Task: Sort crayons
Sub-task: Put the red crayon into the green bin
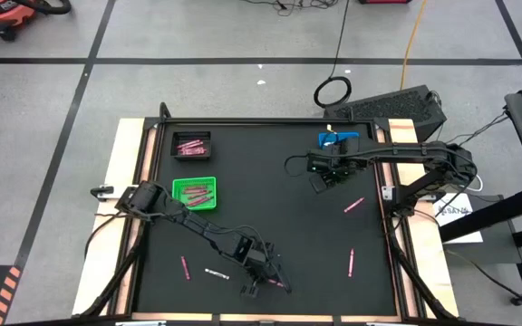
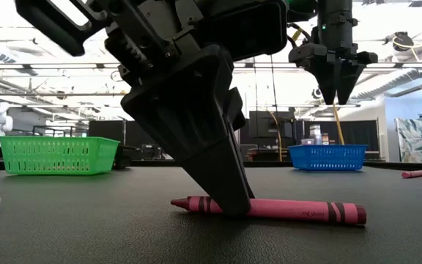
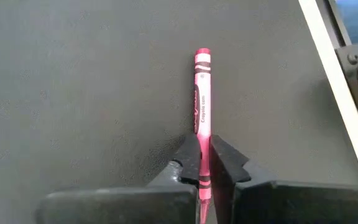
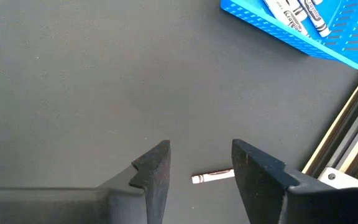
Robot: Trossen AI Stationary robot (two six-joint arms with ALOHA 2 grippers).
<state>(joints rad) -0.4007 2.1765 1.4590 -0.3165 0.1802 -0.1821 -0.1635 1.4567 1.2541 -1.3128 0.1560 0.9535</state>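
Observation:
A pink crayon (image 3: 202,99) lies flat on the black mat near the table's near edge, and my left gripper (image 3: 204,148) is shut on it. My right gripper (image 4: 201,168) hangs open above the mat right of centre, holding nothing. A pink crayon (image 4: 211,177) lies on the mat below it. More loose crayons lie on the mat: pink ones (image 1: 186,266) (image 1: 353,205) (image 1: 351,262) and a white one (image 1: 216,272). My left gripper pinches the pink crayon's long sides (image 3: 203,140) between its two fingers, near the pointed end (image 2: 182,203). The fingers slant down from above, and the crayon runs out ahead from between them. It lies flat on the mat along its whole length.
A black tray (image 1: 191,145) and a green basket (image 1: 194,192), both holding pink crayons, stand at the far left. A blue basket (image 4: 303,25) with white crayons stands at the far right. A raised frame (image 1: 392,226) borders the mat.

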